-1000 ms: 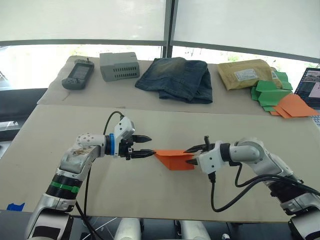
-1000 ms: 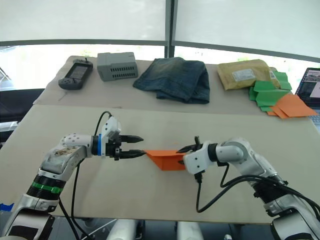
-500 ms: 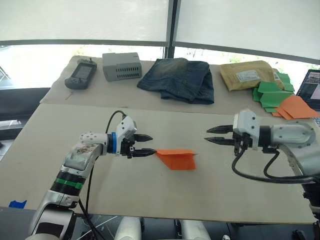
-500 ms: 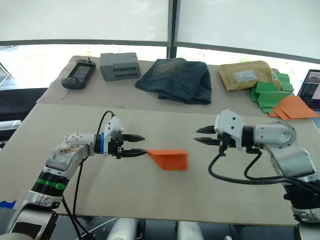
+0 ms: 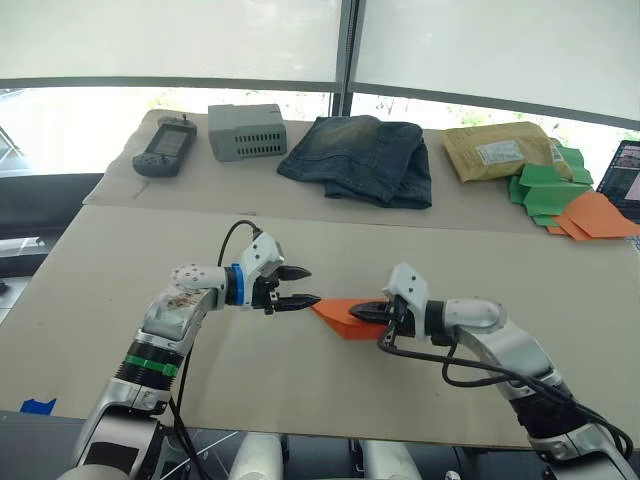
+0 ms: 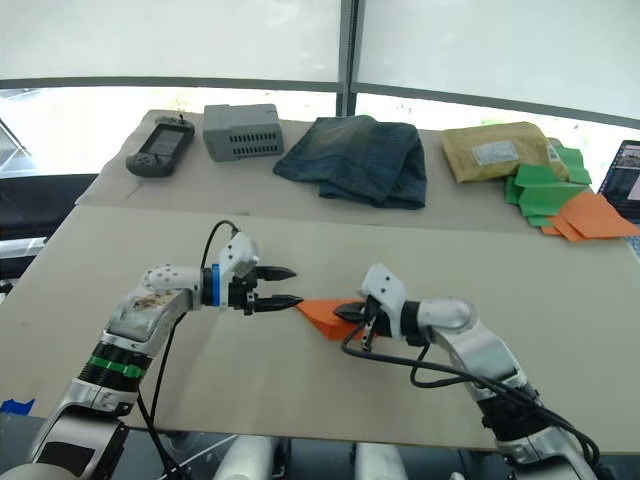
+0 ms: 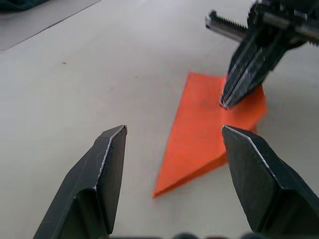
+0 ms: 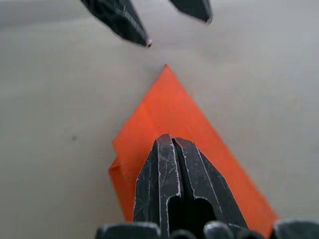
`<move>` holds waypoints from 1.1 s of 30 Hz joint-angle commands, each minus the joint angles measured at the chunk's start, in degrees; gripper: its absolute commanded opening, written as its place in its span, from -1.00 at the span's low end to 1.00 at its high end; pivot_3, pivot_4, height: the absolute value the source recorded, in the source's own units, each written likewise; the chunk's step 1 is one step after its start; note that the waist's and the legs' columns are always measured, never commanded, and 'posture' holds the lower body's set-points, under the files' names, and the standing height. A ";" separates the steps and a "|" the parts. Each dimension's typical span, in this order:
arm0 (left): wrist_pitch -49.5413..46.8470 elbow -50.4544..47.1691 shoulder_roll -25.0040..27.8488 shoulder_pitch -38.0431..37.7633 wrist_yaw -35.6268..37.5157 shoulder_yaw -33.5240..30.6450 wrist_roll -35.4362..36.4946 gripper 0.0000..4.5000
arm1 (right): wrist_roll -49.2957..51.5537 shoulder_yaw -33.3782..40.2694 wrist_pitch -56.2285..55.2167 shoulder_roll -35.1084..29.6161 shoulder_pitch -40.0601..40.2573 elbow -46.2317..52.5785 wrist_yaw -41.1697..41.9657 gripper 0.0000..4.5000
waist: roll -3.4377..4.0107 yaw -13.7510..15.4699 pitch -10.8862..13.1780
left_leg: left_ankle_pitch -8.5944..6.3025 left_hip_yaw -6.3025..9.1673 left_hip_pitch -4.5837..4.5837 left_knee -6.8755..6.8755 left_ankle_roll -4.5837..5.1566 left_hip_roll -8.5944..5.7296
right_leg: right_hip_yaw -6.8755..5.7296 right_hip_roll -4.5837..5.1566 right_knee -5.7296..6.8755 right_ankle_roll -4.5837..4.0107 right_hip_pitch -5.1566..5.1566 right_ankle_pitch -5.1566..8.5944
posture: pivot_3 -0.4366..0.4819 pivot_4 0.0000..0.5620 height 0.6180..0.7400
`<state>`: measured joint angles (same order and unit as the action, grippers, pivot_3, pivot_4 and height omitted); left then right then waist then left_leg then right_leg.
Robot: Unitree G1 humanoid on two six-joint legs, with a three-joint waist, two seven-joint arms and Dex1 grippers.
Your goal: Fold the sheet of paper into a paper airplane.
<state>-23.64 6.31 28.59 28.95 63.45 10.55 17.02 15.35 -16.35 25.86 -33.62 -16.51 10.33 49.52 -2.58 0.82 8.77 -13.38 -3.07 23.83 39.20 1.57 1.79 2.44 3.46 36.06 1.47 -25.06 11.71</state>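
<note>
- Left eye view: the bright orange folded paper wedge, the paper airplane, lies flat on the beige tabletop, near the middle, between the two grippers.
- The right gripper has its two black fingers pressed together, their tips down on the right part of the paper; probably this flattens a crease or pins the wedge, rather than pinching it.
- The left gripper hovers just left of the wedge's pointed tip with its fingers spread wide and nothing between them, seemingly placed to take the point once the paper is steadied.
- Nothing lies between either gripper and the paper.
- Well apart, along the far edge, sit a dark handheld device, a grey vented box, folded blue jeans and a brown padded envelope.
- At the far right lie green paper shapes and paler orange flat pieces.
</note>
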 commanded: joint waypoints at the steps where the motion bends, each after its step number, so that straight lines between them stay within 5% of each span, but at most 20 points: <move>1: 1.91 -1.42 -0.83 1.91 0.32 1.04 -0.72 0.43 | -2.90 -0.63 -0.93 0.27 0.97 0.82 -1.59 -0.98 | 0.00 -0.10 0.00 | 0.00 0.00 -0.01 0.01 0.00 0.01 | 0.00 -0.02 0.01 0.00 0.00 0.00 | -0.05 -0.47 0.70; 10: 2.22 1.58 -4.58 2.35 -2.57 3.76 -4.18 0.43 | -6.18 -1.21 -1.88 1.57 3.22 0.88 -3.21 -0.98 | 0.01 -0.21 -0.01 | 0.13 0.02 -0.18 0.01 0.04 0.08 | -0.01 -0.13 0.07 0.27 0.07 0.07 | -0.05 -0.47 0.70; 20: 4.13 3.24 -5.08 2.81 0.72 3.27 -2.88 -1.00 | -6.23 -0.68 -0.45 1.35 4.55 2.54 -4.26 -1.00 | 0.01 -0.17 -0.01 | 0.13 0.02 -0.19 0.01 0.05 0.07 | 0.00 -0.10 0.04 0.26 0.10 0.07 | -0.05 -0.47 0.70; 33: 7.90 10.16 -6.20 3.58 -0.84 9.75 -11.93 -1.00 | -5.30 1.64 -0.08 -0.64 3.57 7.97 -3.85 -1.00 | 0.01 0.01 -0.01 | 0.13 0.03 -0.17 0.01 0.05 0.05 | 0.00 -0.08 0.02 0.27 0.11 0.07 | -0.05 -0.47 0.70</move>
<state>-16.87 15.15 22.65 31.52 63.07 18.69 7.26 9.49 -17.07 25.89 -33.27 -12.67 14.98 45.14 -2.57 0.82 8.77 -13.25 -3.03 23.66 39.21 1.62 1.83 2.43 3.38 36.09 1.75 -24.94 11.78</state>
